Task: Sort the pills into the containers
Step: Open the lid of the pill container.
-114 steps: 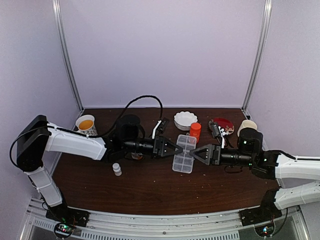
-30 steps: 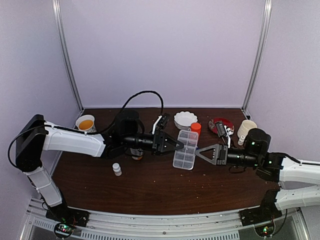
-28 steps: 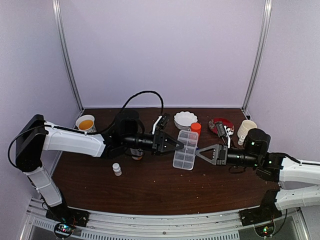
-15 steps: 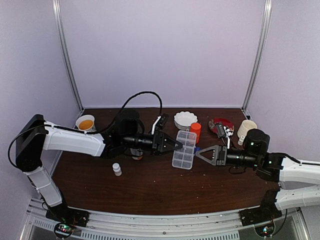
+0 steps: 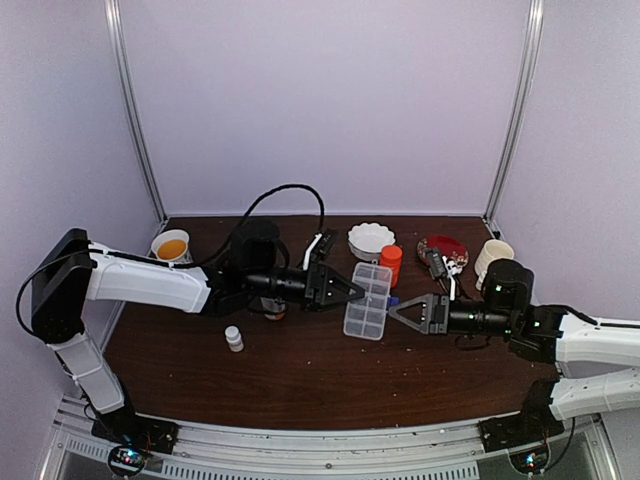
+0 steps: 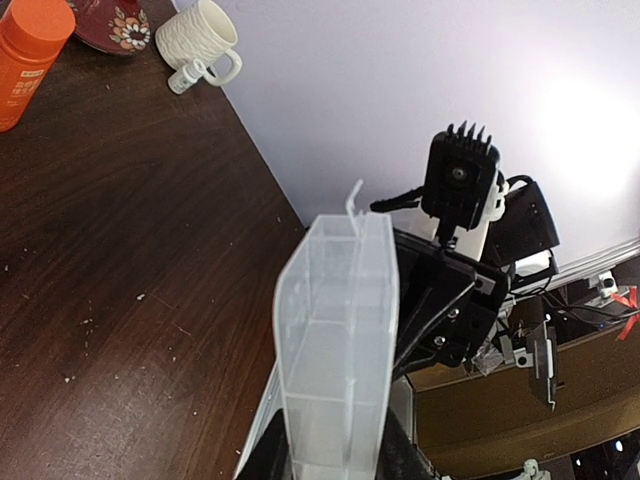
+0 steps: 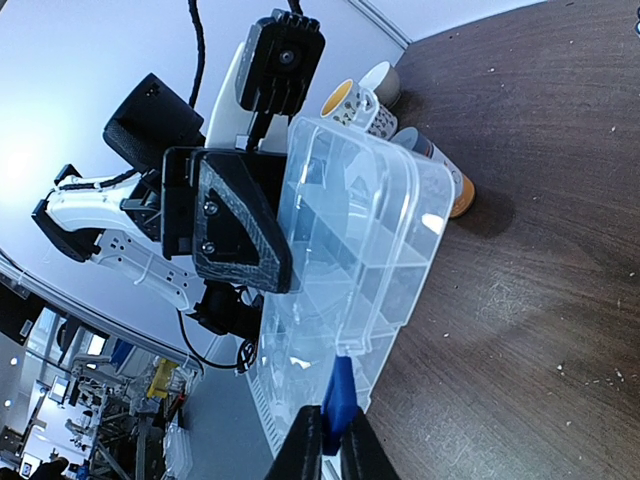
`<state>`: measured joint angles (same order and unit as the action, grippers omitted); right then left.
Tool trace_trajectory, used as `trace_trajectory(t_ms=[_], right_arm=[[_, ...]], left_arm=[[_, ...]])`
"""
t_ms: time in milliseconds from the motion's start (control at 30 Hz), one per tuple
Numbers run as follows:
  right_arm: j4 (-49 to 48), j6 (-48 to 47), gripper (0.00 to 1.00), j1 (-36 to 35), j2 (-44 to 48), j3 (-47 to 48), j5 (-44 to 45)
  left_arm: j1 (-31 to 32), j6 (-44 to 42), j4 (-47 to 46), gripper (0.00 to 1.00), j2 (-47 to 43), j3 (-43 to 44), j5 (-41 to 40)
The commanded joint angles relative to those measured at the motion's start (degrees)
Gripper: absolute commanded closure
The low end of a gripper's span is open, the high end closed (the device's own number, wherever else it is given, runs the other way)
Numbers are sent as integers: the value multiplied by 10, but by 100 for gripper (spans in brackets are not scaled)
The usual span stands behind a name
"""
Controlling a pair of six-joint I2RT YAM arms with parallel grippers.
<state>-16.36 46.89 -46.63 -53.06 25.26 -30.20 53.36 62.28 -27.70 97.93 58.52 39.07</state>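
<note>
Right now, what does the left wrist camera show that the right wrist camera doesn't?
Only the left wrist view: an orange bottle, a red patterned plate and a cream ribbed mug. Only the right wrist view: the clear pill box face-on with its cells visible, a mug with a yellow inside, and a blue tab pinched in the right jaws. Both: the pill box held in the left jaws, the dark table, and the opposite arm behind the box.

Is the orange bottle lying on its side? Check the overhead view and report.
No, the orange bottle stands upright on the table, just behind the clear pill box.
</note>
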Motion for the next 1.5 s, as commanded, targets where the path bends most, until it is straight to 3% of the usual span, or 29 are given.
trace_trajectory(t_ms=[0, 200, 367, 467, 767, 1000, 1200, 1467], right_arm=[[11, -8, 92, -3, -1, 20, 13], [16, -11, 98, -3, -3, 22, 14], [54, -13, 100, -3, -11, 33, 33], [82, -15, 100, -3, -20, 43, 45], [119, -8, 100, -2, -67, 61, 64], [178, -7, 100, -2, -124, 99, 67], [154, 18, 100, -2, -169, 96, 62], [121, 31, 96, -2, -233, 116, 47]], left_arm=[[2, -15, -14, 93, -12, 5, -1], [2, -18, -13, 86, -11, 2, -3], [2, -42, 9, 37, -23, -10, -35], [2, -86, 82, 24, -32, -3, -74], [7, -184, 255, 17, -57, 20, -179], [17, -191, 231, 18, -38, 7, -153], [46, -194, 210, 18, 2, 16, -146], [78, -210, 258, 16, 50, 54, -194]])
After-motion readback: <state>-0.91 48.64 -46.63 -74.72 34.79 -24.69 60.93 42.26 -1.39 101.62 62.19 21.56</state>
